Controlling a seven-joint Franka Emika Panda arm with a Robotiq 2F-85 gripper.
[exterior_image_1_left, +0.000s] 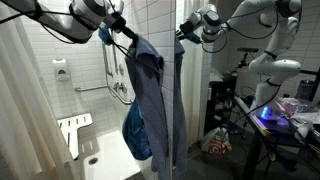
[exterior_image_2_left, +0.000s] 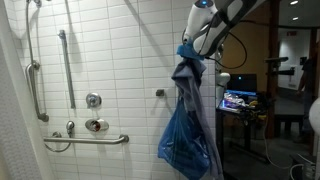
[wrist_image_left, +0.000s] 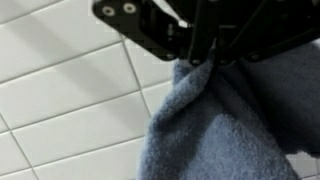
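Observation:
A blue towel (exterior_image_1_left: 143, 95) hangs in long folds inside a white-tiled shower stall, its top pinched by my gripper (exterior_image_1_left: 108, 35), which is shut on it. From another side in an exterior view the same towel (exterior_image_2_left: 190, 125) dangles from the gripper (exterior_image_2_left: 190, 48) close to the tiled wall. In the wrist view the gripper (wrist_image_left: 203, 60) comes in from the top and the towel (wrist_image_left: 215, 125) bunches out from between the closed fingers, with white tiles behind. The fingertips are buried in the cloth.
Steel grab bars (exterior_image_2_left: 66, 65) and shower valves (exterior_image_2_left: 95, 124) are fixed to the tiled wall. A folding white shower seat (exterior_image_1_left: 74, 130) stands at the stall's side. A mirror edge (exterior_image_1_left: 178, 90) borders the stall. A lit monitor (exterior_image_2_left: 238, 100) stands outside.

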